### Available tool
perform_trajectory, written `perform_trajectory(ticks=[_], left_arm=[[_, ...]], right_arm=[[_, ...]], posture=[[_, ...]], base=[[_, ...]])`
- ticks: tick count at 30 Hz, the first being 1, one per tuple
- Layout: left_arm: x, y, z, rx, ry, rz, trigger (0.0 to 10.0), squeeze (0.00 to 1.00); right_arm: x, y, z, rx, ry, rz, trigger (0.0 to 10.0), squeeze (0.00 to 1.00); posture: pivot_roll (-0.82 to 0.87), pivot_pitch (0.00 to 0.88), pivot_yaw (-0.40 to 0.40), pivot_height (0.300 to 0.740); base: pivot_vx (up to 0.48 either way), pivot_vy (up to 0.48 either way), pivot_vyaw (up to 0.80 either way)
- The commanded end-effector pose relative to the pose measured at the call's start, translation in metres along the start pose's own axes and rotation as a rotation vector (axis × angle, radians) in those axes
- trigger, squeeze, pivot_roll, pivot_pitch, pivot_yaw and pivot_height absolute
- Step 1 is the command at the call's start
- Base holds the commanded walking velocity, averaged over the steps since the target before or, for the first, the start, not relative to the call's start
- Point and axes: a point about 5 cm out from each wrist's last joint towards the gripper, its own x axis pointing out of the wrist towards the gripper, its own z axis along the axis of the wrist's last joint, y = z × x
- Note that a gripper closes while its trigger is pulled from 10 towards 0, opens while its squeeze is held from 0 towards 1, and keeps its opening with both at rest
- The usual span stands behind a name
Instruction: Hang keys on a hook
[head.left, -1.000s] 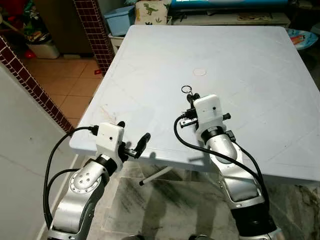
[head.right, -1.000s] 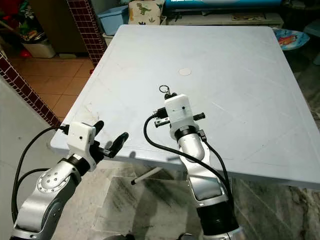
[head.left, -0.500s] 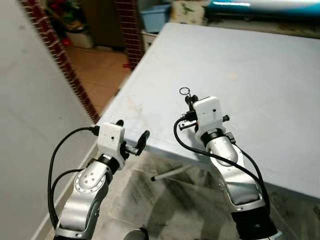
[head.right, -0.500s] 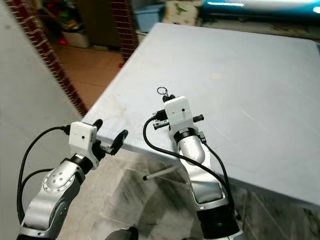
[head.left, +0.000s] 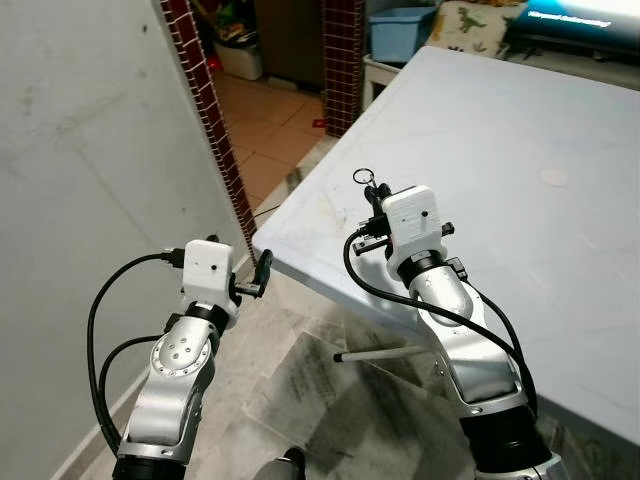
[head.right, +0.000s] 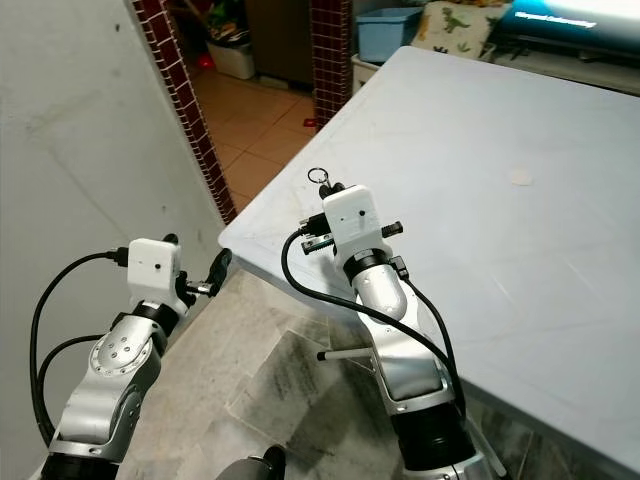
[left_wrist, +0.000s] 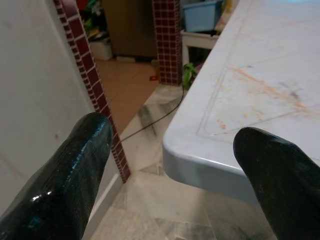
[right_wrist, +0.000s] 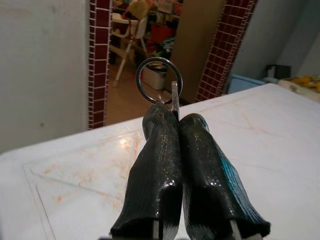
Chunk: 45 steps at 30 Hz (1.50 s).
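My right gripper (head.left: 376, 196) is held over the near left corner of the pale table (head.left: 520, 180) and is shut on the keys. The metal key ring (head.left: 369, 179) sticks up beyond the fingertips; in the right wrist view the key ring (right_wrist: 159, 80) and a thin key blade stand above the pressed-together black fingers (right_wrist: 165, 165). My left gripper (head.left: 255, 278) hangs lower, off the table's corner, near the grey wall, open with nothing between its fingers (left_wrist: 65, 170). No hook can be made out.
A grey wall (head.left: 90, 130) edged with red brick tiles (head.left: 205, 100) stands to the left. Beyond it a doorway opens onto an orange tiled floor (head.left: 275, 125). A blue bin (head.left: 398, 30) sits behind the table. The floor below me is grey marble.
The whole view has swung to the left: the wall and doorway now take up more of the picture and the table has shifted right. Both grippers have swung along with it, and the keys stay held.
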Motion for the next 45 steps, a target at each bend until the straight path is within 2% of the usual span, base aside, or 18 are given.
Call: perform_trajectory(ticks=[1,10,22,28,31,37,45], left_arm=[[0.002,0.002,-0.001,-0.012,0.002,0.016,10.0,0.00],[0.013,0.002,-0.001,-0.040,-0.008,0.038,10.0,0.00],[0.014,0.004,-0.003,-0.053,-0.015,0.057,10.0,0.00],[0.015,0.004,-0.001,-0.050,-0.032,0.062,10.0,0.00],[0.013,0.006,0.003,-0.061,-0.066,0.077,10.0,0.00],[0.010,0.008,0.001,-0.080,-0.074,0.117,10.0,0.00],[0.009,0.009,0.000,-0.086,-0.075,0.135,10.0,0.00]], right_arm=[[0.002,0.002,-0.002,0.020,0.001,-0.002,10.0,0.00],[0.006,0.006,0.000,0.044,-0.003,0.009,10.0,0.00],[0.006,0.008,-0.001,0.031,-0.003,0.025,10.0,0.00],[0.007,0.010,-0.001,0.056,-0.007,0.039,10.0,0.00],[0.007,0.009,-0.002,0.070,-0.002,0.044,10.0,0.00],[0.010,0.011,-0.002,0.064,-0.005,0.089,10.0,0.00],[0.014,0.013,0.003,0.037,-0.024,0.109,10.0,0.00]], posture=[[0.01,0.065,0.071,0.740],[0.00,0.066,0.062,0.740],[0.00,0.064,0.061,0.740],[0.01,0.073,0.053,0.740],[0.01,0.063,0.037,0.740],[0.02,0.049,-0.017,0.740],[0.03,0.046,-0.024,0.740]], base=[[0.000,0.000,0.80],[0.000,0.000,0.80],[0.000,0.000,0.80],[0.000,0.000,0.66],[0.000,0.000,0.00],[0.000,0.000,0.00],[0.000,0.000,0.06]])
